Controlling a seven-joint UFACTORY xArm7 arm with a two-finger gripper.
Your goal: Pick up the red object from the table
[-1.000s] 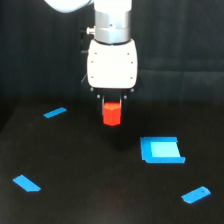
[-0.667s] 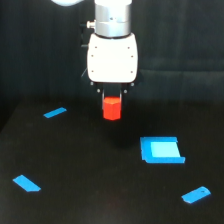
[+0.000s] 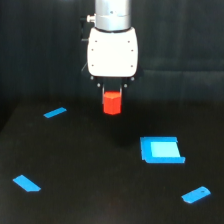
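The red object (image 3: pixel 112 102), a short red-orange faceted prism with a smooth matte skin, is pinched at its upper end between the 2 dark fingers of the gripper (image 3: pixel 112 91) and is held clear of the table (image 3: pixel 100 190). The gripper is carried beneath a glossy white rounded housing, above which a metallic cylindrical wrist section is seen. The table is shown as a flat, dark, matte surface. Below the gripper and toward the exterior view's right, a light-blue square patch edged with blue tape is seen lying flat. 3 thin blue flat pieces are scattered well apart from the gripper: 1 elongated strip (image 3: pixel 55 112) to the exterior view's left at about the prism's height, 1 slanted strip (image 3: pixel 26 183) far below-left, and 1 rounded strip (image 3: pixel 196 194) far below-right.
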